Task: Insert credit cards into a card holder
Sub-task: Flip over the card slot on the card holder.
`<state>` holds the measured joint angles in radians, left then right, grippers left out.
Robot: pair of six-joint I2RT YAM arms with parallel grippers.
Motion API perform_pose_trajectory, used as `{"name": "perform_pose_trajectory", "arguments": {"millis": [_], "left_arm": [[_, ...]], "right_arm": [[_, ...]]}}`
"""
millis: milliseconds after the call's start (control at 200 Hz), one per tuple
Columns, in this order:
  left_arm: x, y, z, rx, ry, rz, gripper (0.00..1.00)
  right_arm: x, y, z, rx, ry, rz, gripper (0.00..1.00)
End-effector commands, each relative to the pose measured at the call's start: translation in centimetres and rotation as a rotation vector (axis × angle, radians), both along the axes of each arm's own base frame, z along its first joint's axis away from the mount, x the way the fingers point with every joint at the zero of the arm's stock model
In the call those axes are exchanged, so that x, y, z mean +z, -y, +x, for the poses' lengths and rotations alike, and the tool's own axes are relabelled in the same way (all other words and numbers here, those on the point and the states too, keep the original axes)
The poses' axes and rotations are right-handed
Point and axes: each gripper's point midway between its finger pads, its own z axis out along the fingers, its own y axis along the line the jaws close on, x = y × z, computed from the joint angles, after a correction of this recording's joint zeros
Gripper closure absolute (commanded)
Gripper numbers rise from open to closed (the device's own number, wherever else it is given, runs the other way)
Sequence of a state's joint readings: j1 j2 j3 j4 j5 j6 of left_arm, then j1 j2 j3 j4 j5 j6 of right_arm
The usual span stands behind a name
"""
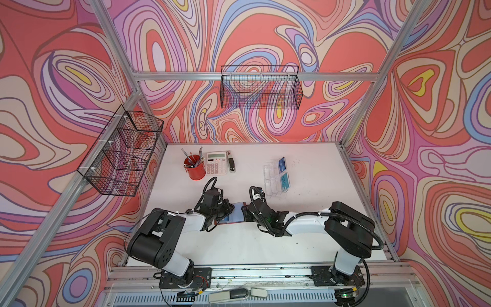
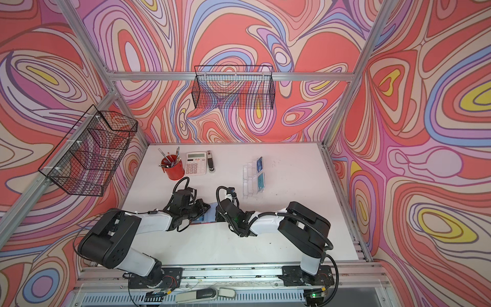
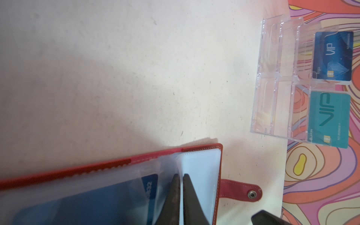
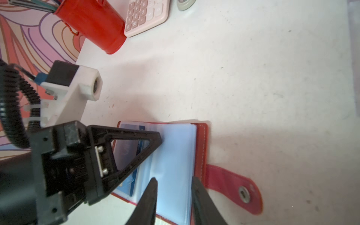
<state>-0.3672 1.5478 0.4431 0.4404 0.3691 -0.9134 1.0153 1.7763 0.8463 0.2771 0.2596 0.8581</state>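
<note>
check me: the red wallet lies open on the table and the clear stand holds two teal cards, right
Not quite: the stand holds one teal card and one blue card, as the left wrist view shows. The wallet does lie open on the table.

Red card holder, open flat — blue card inside its sleeve

The card holder is showing red with white stitching, its snap tab pinker. The clear acrylic stand is showing a dark blue VIP card and a teal VIP card. The walls are swirling red, pink, lilac, yellow.
</note>
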Motion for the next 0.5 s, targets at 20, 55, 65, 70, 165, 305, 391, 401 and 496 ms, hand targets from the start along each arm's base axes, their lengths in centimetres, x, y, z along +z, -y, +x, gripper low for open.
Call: {"name": "perform_pose_trajectory", "arguments": {"millis": [20, 55, 65, 70, 165, 305, 391, 401, 496], "left_arm": [[-1.1, 0.3, -0.6, -0.005, -0.041, -0.022, 0.93], [-0.9, 0.3, -0.6, -0.005, -0.037, -0.03, 0.96], [-0.9, 0.4, -0.6, -0.006, -0.038, -0.033, 0.97], [-0.9, 0.4, -0.6, -0.007, -0.036, -0.035, 0.98], [-0.3, 0.6, -0.5, -0.01, -0.023, -0.066, 1.0], [1.3, 0.3, -0.7, -0.001, 0.016, -0.123, 1.0], [2.0, -0.4, -0.9, 0.013, 0.024, -0.121, 1.0], [2.0, -0.4, -0.9, 0.014, 0.022, -0.119, 1.0], [2.6, -1.0, -1.0, 0.022, 0.025, -0.133, 1.0]], "right_arm": [[-0.4, 0.8, 0.0, -0.026, -0.005, 0.0, 0.68], [-0.4, 0.8, 0.1, -0.026, -0.008, 0.008, 0.68], [-0.4, 0.8, 0.1, -0.025, -0.009, 0.01, 0.68], [-0.4, 0.8, 0.1, -0.025, -0.01, 0.011, 0.68], [-0.5, 0.7, 0.2, -0.02, -0.021, 0.027, 0.68], [0.1, -0.2, 0.2, 0.022, -0.015, 0.07, 0.68], [0.3, -0.8, 0.1, 0.046, -0.01, 0.077, 0.68], [0.4, -0.8, 0.1, 0.048, -0.01, 0.077, 0.67], [0.4, -1.3, 0.2, 0.065, -0.012, 0.08, 0.67]]}}
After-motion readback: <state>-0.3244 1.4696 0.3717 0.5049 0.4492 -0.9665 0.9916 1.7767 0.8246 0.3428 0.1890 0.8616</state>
